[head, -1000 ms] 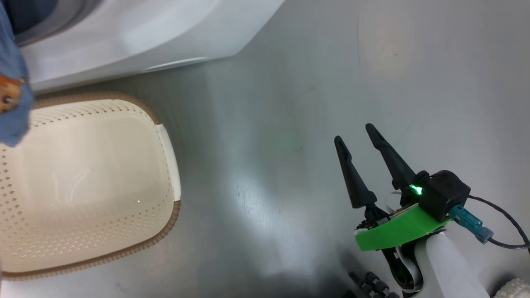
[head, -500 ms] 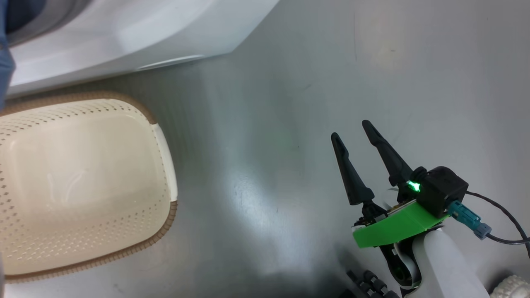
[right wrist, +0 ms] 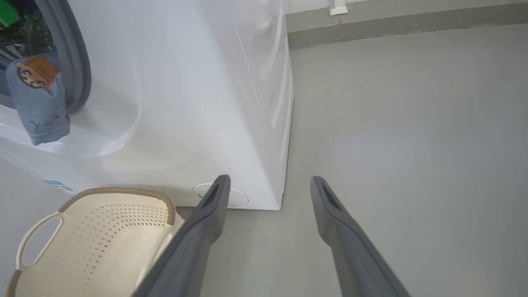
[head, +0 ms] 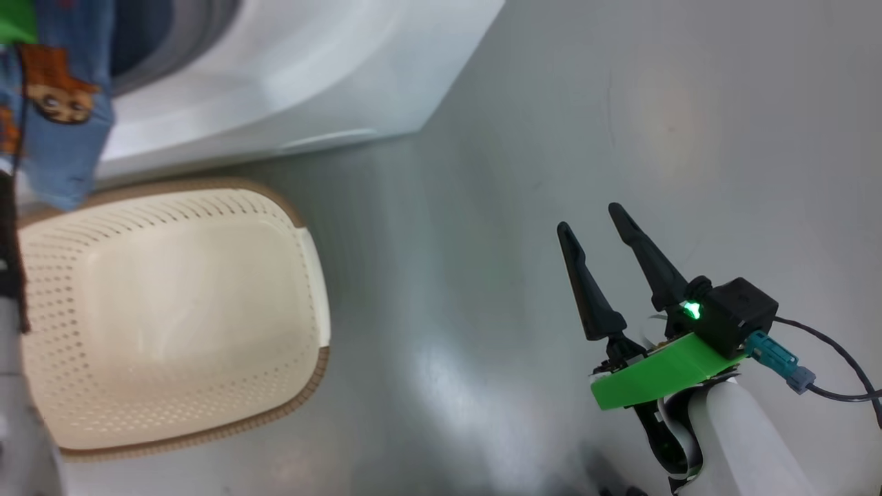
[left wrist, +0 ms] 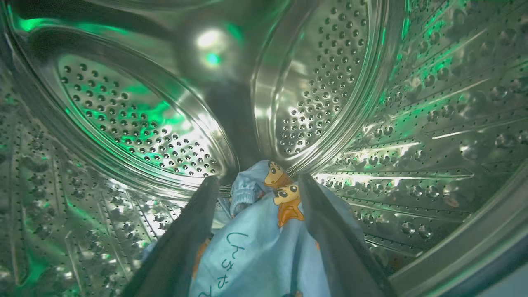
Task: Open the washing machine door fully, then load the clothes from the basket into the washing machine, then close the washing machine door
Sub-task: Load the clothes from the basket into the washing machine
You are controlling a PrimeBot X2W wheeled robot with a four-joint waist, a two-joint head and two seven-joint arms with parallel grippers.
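Note:
My left gripper (left wrist: 258, 181) is inside the washing machine's steel drum (left wrist: 136, 123), its fingers spread wide and open. The blue bear-print garment (left wrist: 255, 247) lies loose between them. Part of that garment (right wrist: 39, 103) hangs out over the grey seal (right wrist: 78, 62) and down the white front of the washing machine (right wrist: 185, 103); the head view has it at the upper left (head: 62, 138). The cream basket (head: 303, 386) stands on the floor before the machine with nothing in the part I can see. My right gripper (head: 589, 219) is open and holds nothing, well to the right. The washing machine door is out of view.
Grey floor (head: 482, 207) stretches to the right of the machine and basket. In the right wrist view the basket's rim (right wrist: 123, 190) sits just left of my right gripper (right wrist: 270, 180). A skirting board (right wrist: 392, 24) runs along the far wall.
The head camera has shifted, so the machine and basket sit further right in the picture and more of the blue garment shows at the upper left. The right gripper stays as it was.

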